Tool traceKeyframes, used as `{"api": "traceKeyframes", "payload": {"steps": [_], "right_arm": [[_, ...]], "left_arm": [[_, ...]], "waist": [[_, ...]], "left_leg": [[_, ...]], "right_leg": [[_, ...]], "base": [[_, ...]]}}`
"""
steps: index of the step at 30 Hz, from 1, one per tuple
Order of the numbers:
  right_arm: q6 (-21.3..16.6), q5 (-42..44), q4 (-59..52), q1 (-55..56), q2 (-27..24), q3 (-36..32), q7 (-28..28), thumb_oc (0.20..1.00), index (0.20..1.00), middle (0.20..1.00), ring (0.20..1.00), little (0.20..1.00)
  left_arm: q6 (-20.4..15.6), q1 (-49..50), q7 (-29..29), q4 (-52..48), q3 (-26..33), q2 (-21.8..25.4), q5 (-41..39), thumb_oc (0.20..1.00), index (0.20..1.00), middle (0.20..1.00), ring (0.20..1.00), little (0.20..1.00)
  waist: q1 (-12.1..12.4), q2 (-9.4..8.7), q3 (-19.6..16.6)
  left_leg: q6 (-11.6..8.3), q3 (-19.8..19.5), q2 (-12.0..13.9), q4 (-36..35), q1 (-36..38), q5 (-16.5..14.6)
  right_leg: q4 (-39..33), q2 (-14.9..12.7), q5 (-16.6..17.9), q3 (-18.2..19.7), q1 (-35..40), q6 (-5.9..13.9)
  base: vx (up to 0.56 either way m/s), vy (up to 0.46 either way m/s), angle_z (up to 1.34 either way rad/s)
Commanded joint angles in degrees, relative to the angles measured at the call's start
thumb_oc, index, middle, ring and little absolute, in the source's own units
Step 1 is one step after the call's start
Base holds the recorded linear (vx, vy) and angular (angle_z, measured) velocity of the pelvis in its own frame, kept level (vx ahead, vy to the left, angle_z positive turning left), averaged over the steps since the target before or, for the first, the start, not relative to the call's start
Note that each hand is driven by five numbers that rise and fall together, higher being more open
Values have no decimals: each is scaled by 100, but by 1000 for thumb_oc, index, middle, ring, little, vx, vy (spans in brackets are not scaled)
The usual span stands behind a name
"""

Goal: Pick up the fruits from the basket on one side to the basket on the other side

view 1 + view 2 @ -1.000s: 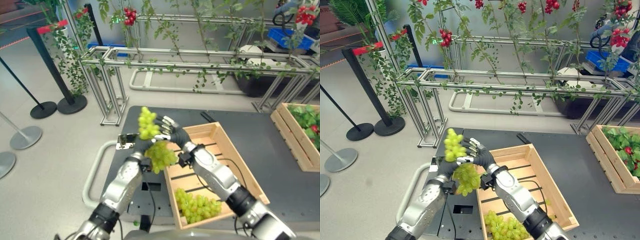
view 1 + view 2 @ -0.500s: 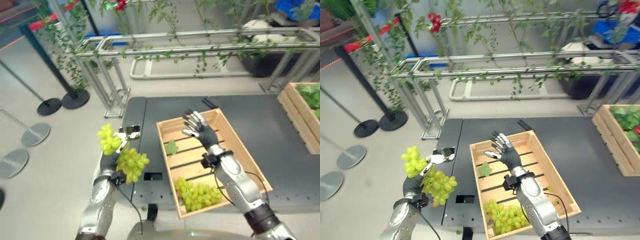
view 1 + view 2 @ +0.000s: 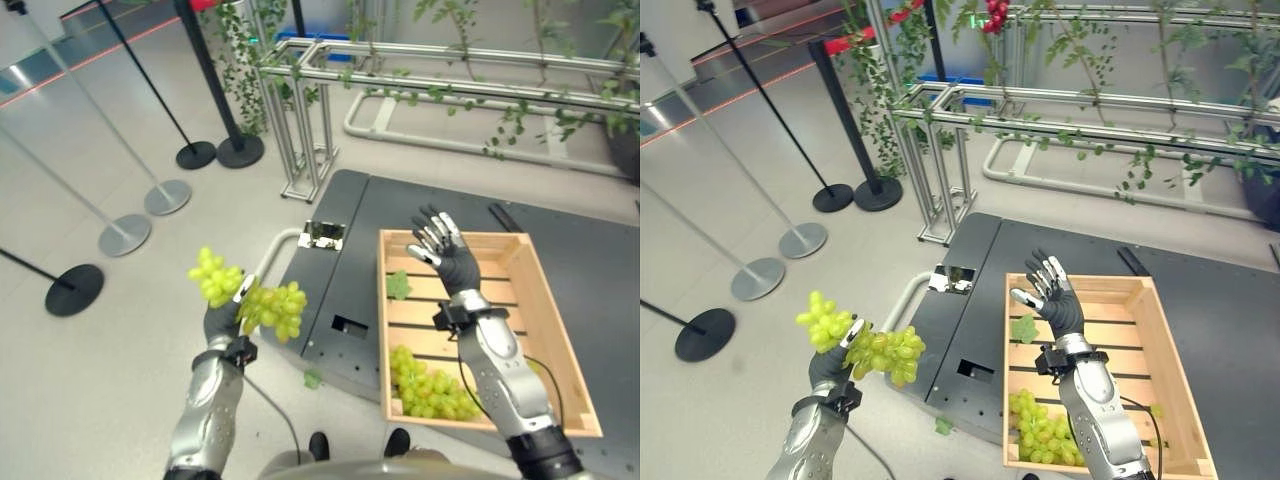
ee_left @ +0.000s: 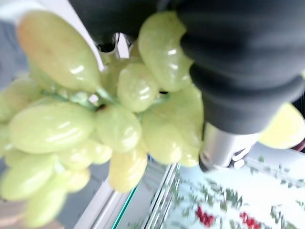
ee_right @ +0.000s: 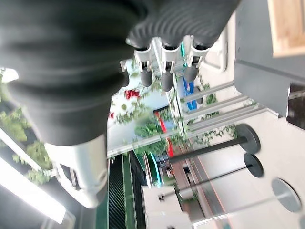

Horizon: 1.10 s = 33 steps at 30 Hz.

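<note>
My left hand [image 3: 222,318] is shut on a bunch of green grapes [image 3: 268,306], held in the air over the floor, left of the dark table [image 3: 340,260]. The same grapes [image 4: 95,124] fill the left wrist view, close against the hand's dark cover. My right hand [image 3: 445,258] hangs open, fingers spread, above the far end of the wooden crate [image 3: 555,345] and holds nothing. A second bunch of green grapes [image 3: 430,385] lies in the crate's near end, and a green leaf [image 3: 398,286] rests on its slats.
A metal frame with hanging vines [image 3: 400,80] stands beyond the table. Black stanchion posts with round bases [image 3: 195,155] and grey-based posts [image 3: 125,235] stand on the floor at the left. A small shiny block [image 3: 321,235] sits on the table's left corner.
The camera has swung left and the whole scene has shifted. The grapes have passed from both hands to the left hand alone, which has carried them left off the table; the right hand has opened.
</note>
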Motion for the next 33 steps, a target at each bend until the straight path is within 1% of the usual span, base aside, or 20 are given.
{"api": "traceKeyframes", "payload": {"steps": [1,6,8,9,10,11,12,13,14,15,16,18,21,25,27,28,29,31,32,33], "right_arm": [[-374,-160,-249,-174,343,29,-24,1000,1000,1000,1000,1000],[-357,-189,-148,-202,518,65,-63,1000,1000,1000,1000,1000],[-359,-216,-190,-199,538,11,-93,1000,1000,1000,1000,1000],[-359,-216,-190,-200,540,10,-93,1000,1000,1000,1000,1000],[-362,-206,-214,-136,514,-74,-101,1000,1000,1000,1000,1000],[-349,-194,-236,-28,488,-127,-95,1000,1000,1000,1000,1000],[-348,-194,-238,-28,490,-129,-95,1000,1000,1000,1000,1000],[-327,-337,-269,126,460,-204,-96,1000,1000,1000,1000,1000],[-327,-337,-270,125,461,-204,-96,1000,1000,1000,1000,1000],[-334,-416,-262,201,417,-238,-124,1000,1000,1000,1000,1000],[-335,-416,-261,199,417,-238,-123,1000,1000,1000,1000,1000],[-348,-372,-265,249,378,-234,-148,1000,1000,1000,1000,1000],[-266,-234,-140,169,295,-79,-85,1000,1000,1000,1000,1000],[-264,-174,-155,154,242,-125,-67,1000,1000,1000,1000,1000],[-310,-235,-182,76,132,-270,-192,1000,1000,1000,1000,1000],[-292,-241,-146,-8,119,-196,-246,1000,1000,1000,1000,1000],[-295,-241,-140,-8,120,-194,-245,1000,1000,1000,1000,1000],[-258,-277,-108,52,135,-194,-175,1000,1000,1000,1000,1000],[-253,-340,-61,73,144,-227,-140,1000,1000,1000,1000,1000],[-255,-342,-57,74,145,-227,-139,1000,1000,1000,1000,1000]], "left_arm": [[-321,-31,-16,-677,274,375,321,200,200,200,200,200],[-358,-24,19,-777,354,514,500,200,200,200,200,200],[-410,-133,49,-725,267,592,514,200,200,200,200,200],[-410,-134,49,-725,267,593,514,200,200,200,200,200],[-440,-197,31,-708,185,640,538,200,200,200,200,200],[-400,-223,15,-708,100,674,600,200,200,200,200,200],[-399,-224,16,-709,99,676,601,200,200,200,200,200],[-333,-214,10,-646,-8,680,683,200,200,200,200,200],[-333,-214,11,-648,-8,680,684,200,200,200,200,200],[-310,-214,19,-629,-115,671,780,200,200,200,200,200],[-310,-215,20,-631,-114,671,781,200,200,200,200,200],[-313,-208,-1,-676,-147,655,762,200,200,200,200,200],[-351,-30,-54,-806,6,611,730,200,200,200,200,200],[-343,88,-82,-896,118,568,604,200,200,200,200,200],[-335,-75,-49,-802,91,543,555,200,200,200,200,200],[-360,-129,-78,-750,91,565,559,200,200,200,200,200],[-359,-122,-77,-754,91,566,560,200,200,200,200,200],[-390,0,-111,-825,181,542,607,200,200,200,200,200],[-383,67,-150,-870,248,519,600,200,200,200,200,200],[-379,74,-149,-878,248,519,600,200,200,200,200,200]], "waist": [[-34,-369,-224],[-29,-613,-8],[-144,-626,101],[-141,-632,96],[-129,-589,71],[-109,-551,-18],[-113,-559,-38],[-191,-529,-169],[-192,-529,-185],[-303,-547,-272],[-306,-543,-281],[-307,-554,-309],[-109,-544,-399],[18,-445,-347],[-212,-386,-113],[-158,-416,-92],[-177,-413,-86],[-123,-482,-146],[-136,-511,-197],[-155,-503,-192]], "left_leg": [[-120,-94,2,50,729,-1008],[32,-205,-190,-495,810,-669],[113,-396,-256,-413,616,-495],[115,-393,-261,-413,609,-492],[191,-556,-283,-284,340,-381],[264,-819,-312,-204,113,-254],[263,-822,-323,-203,76,-225],[310,-1165,-364,-205,-58,-89],[306,-1165,-364,-209,-87,-63],[319,-1602,-536,-120,-243,36],[313,-1605,-532,-120,-266,58],[277,-1982,-721,-13,-441,137],[152,-2354,-802,71,-644,192],[-86,-2549,-724,187,-1035,424],[-13,-1381,-546,618,-1339,322],[-32,-936,-424,829,-1169,26],[-32,-956,-428,851,-1166,2],[-36,-1006,-512,972,-937,-273],[-55,-965,-448,1007,-718,-463],[-57,-987,-445,1024,-714,-484]], "right_leg": [[-847,-243,748,-121,-598,577],[-904,-238,1117,292,-946,858],[-490,-82,836,1382,-1084,910],[-484,-87,835,1388,-1095,910],[-175,198,540,2095,-953,820],[232,468,174,2543,-741,730],[219,458,201,2541,-769,730],[509,969,-228,3284,-586,669],[494,968,-198,3284,-609,669],[481,1406,-548,4193,-334,519],[459,1408,-516,4191,-346,519],[402,1560,-667,4872,-129,371],[-494,1406,-458,5030,67,262],[-819,1383,-431,4800,194,166],[-774,1150,-424,4185,124,233],[-797,955,-284,3674,-24,285],[-803,956,-295,3653,-2,286],[-878,705,-194,3236,-24,340],[-941,551,-150,2850,-6,395],[-944,558,-159,2828,15,395]], "base": [[-207,114,32],[-233,152,12],[-195,122,30],[-243,118,57],[-247,123,37],[-257,123,75],[-157,96,77],[-63,42,80],[-60,42,68],[-29,-1,94],[-40,-6,190],[-72,-77,161],[-102,-169,44],[-173,-71,39],[-353,25,145],[-296,-13,181],[-225,-18,176],[-134,8,117],[-126,20,86],[-179,85,134]]}}
